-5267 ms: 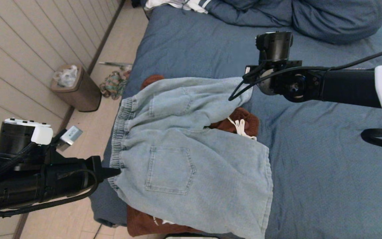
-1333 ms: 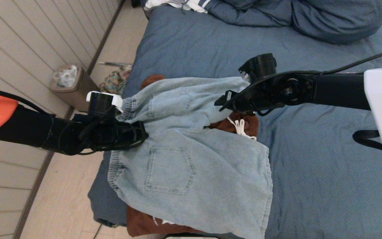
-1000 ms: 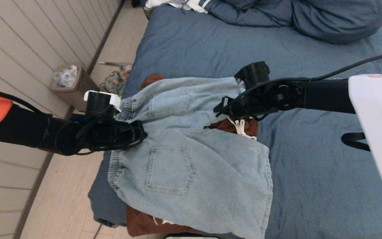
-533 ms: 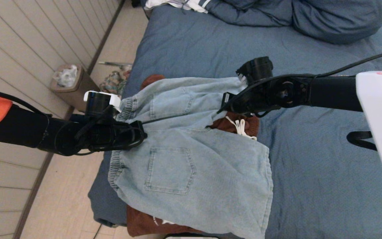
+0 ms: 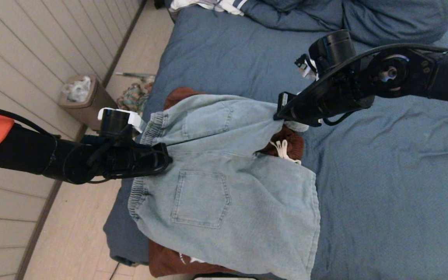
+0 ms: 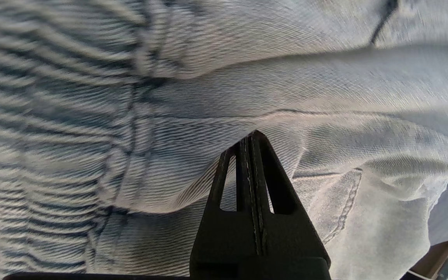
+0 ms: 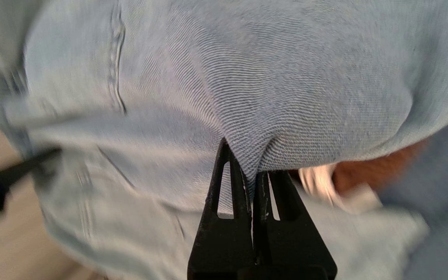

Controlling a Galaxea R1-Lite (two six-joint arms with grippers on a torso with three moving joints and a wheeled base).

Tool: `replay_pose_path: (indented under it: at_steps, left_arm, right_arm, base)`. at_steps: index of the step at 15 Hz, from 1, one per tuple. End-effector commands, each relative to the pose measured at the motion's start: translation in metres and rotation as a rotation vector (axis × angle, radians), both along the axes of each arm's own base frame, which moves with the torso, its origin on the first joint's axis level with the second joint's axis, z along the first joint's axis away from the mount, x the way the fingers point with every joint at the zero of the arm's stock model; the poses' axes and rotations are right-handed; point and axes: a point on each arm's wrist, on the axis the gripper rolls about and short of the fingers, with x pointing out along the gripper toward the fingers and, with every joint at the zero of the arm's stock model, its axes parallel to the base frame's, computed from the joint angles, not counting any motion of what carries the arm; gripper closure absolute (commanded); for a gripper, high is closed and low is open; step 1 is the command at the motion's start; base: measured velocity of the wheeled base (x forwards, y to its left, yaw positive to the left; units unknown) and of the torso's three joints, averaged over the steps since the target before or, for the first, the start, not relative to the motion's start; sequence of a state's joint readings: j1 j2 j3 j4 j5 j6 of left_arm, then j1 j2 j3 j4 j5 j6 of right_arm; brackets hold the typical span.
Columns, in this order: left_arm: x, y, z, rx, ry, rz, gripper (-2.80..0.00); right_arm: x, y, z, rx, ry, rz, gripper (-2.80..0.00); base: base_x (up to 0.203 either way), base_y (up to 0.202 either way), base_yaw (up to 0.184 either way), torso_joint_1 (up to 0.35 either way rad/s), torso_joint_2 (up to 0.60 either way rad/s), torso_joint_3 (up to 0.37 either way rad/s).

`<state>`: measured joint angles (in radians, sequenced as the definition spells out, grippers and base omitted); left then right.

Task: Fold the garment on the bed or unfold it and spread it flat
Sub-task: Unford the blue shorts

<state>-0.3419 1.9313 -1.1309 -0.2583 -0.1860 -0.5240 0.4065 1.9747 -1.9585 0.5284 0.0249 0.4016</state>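
Light-blue denim shorts (image 5: 216, 202) lie on the slate-blue bed (image 5: 383, 186), waistband toward the bed's left edge. My left gripper (image 5: 166, 154) sits at the middle of the waistband, shut on the denim shorts (image 6: 325, 77); its fingertips (image 6: 252, 136) meet at a raised fold. My right gripper (image 5: 277, 116) is at the far leg's inner edge, shut on the denim (image 7: 286, 77), with a pinch of cloth squeezed between its fingers (image 7: 249, 167). That leg hangs lifted and stretched between the two grippers.
A brown garment (image 5: 286, 142) with a white drawstring (image 5: 282, 149) lies under the shorts. Bunched blue bedding (image 5: 356, 19) fills the far end. On the floor to the left stand a tan bin (image 5: 88, 103) and a heap of clothes (image 5: 132, 97).
The right gripper closed on the far leg's inner edge and rose up and rightward, pulling that leg off the bed and taut. The left arm moved down to the middle of the waistband.
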Motion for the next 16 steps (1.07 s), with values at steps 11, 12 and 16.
replay_pose_path:
  at_steps: [11,12,16]
  left_arm:
    - [-0.002,0.001,0.004,-0.004,-0.009,-0.001,0.0]
    - [-0.003,0.001,0.004,-0.004,-0.007,-0.002,0.0]
    - [-0.004,0.001,0.006,-0.005,-0.012,-0.003,0.0]
  right_arm:
    - [-0.021,0.002,-0.034,-0.211,0.296,0.089,-2.8]
    - [-0.021,0.0,-0.033,-0.216,0.291,0.09,-2.8]
    - [-0.029,-0.008,-0.014,-0.197,0.226,0.088,-2.8]
  base:
    - [0.0,0.0,0.0,0.0,0.0,0.0]
    - [0.0,0.0,0.0,0.0,0.0,0.0]
    - [0.0,0.0,0.0,0.0,0.0,0.0]
